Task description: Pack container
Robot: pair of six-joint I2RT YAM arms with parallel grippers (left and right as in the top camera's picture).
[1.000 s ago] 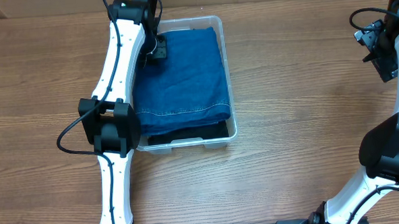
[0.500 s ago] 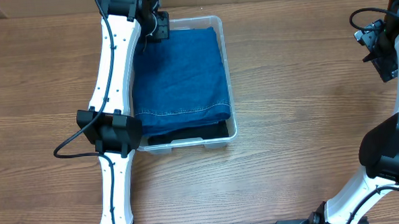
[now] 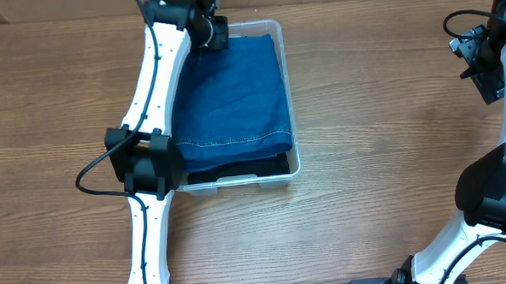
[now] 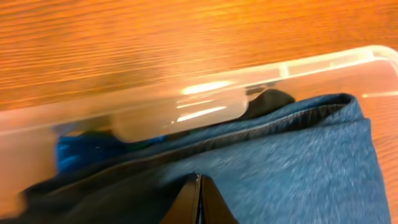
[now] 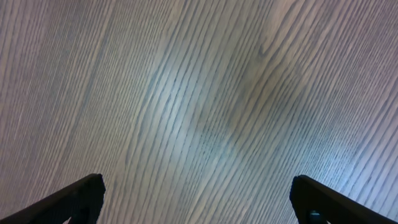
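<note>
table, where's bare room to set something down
The table is bare between the bin and the right arm, and left of the left arm. Crowded: the bin, filled by blue cloth, with the shut left pincer at its far corner.

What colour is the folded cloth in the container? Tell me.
Denim blue cloth; overhead view shows it best.

The container [image 3: 291, 97] is seen as clear and colourless. Ahead of the black left gripper [image 4: 199, 190], mid-blue denim cloth [image 4: 298, 162] with a paler stitched hem is shown over a black garment [image 3: 237, 171]. Between the black fingers [image 5: 78, 198] of the right gripper [image 5: 199, 202], a brown, grain-streaked table [image 5: 205, 93] is seen.
</note>
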